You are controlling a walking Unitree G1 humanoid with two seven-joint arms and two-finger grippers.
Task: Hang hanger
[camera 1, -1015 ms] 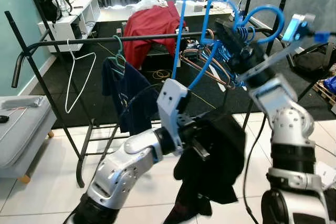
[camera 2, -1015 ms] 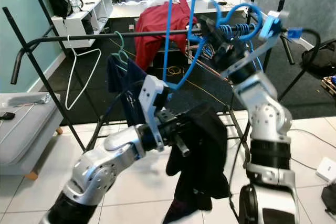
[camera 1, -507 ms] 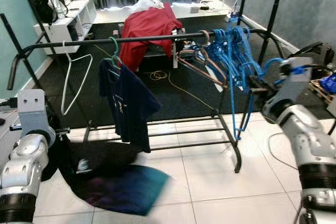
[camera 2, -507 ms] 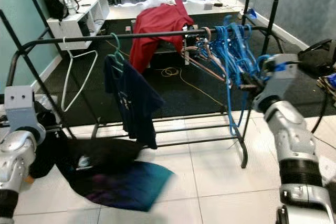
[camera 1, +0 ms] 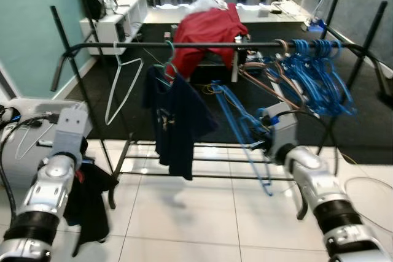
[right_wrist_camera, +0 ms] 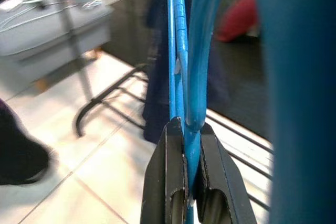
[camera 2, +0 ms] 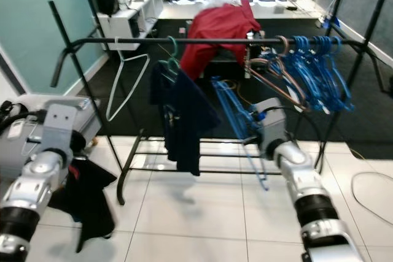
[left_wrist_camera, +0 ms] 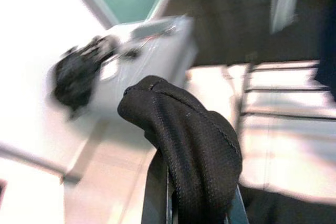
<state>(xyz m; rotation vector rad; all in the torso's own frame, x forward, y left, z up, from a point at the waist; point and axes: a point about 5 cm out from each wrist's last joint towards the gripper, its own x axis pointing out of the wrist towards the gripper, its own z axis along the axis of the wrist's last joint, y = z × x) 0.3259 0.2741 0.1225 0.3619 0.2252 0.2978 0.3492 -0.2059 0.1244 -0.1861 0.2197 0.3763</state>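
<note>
My right gripper (right_wrist_camera: 189, 129) is shut on a blue hanger (camera 1: 238, 119), which it holds tilted, below and in front of the black rack rail (camera 1: 202, 45). The hanger's hook is off the rail. A bunch of blue hangers (camera 1: 319, 72) hangs at the rail's right end. A navy shirt (camera 1: 178, 121) on a green hanger and a bare white hanger (camera 1: 123, 84) hang further left. At my left side, my left gripper (left_wrist_camera: 189, 198) is shut on a black garment (camera 1: 86, 204), which drapes over the fingers and dangles toward the tiled floor.
A red cloth (camera 1: 209, 26) lies on furniture behind the rack. A grey couch (camera 1: 24, 121) stands at my left by the teal wall, and white shelves (camera 1: 116, 19) stand at the back. A white cable (camera 1: 368, 188) lies on the tiles at right. The rack's lower bars (camera 1: 202, 161) cross in front.
The whole view has shifted. The right gripper has brought one blue hanger down from rail height. The black garment, spread low over the floor before, now hangs from the left gripper.
</note>
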